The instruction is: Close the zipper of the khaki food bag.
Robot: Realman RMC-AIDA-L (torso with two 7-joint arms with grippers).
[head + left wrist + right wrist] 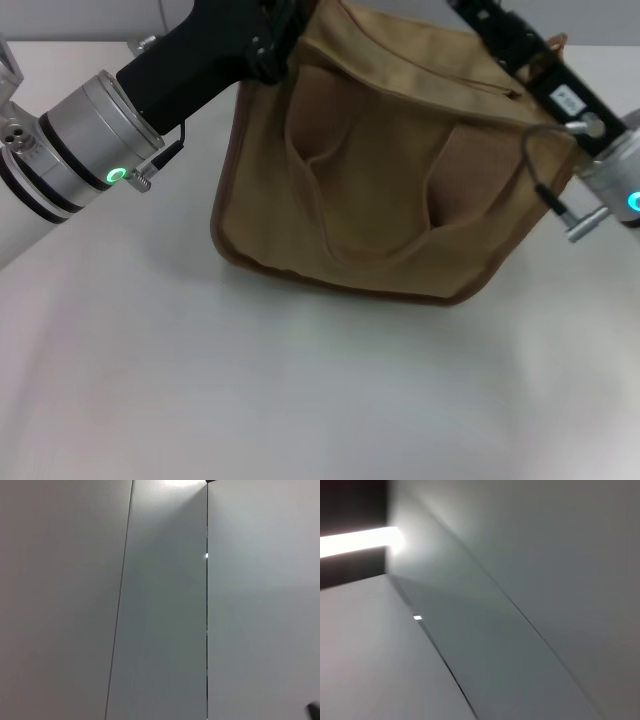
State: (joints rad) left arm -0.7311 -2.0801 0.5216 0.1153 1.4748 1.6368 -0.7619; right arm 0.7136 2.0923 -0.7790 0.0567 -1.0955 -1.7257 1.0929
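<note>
The khaki food bag [380,190] stands on the white table in the head view, its front with one looped handle facing me. The zipper [440,78] runs as a thin line along the top panel; its pull tab does not show. My left gripper [278,45] is at the bag's top left corner, pressed against the fabric. My right gripper [478,14] is above the bag's top right end, partly cut off by the picture's edge. The wrist views show neither the bag nor the grippers.
The white table [300,380] stretches out in front of the bag. The left wrist view shows pale wall panels with a dark seam [207,605]. The right wrist view shows similar panels and a bright light strip [355,540].
</note>
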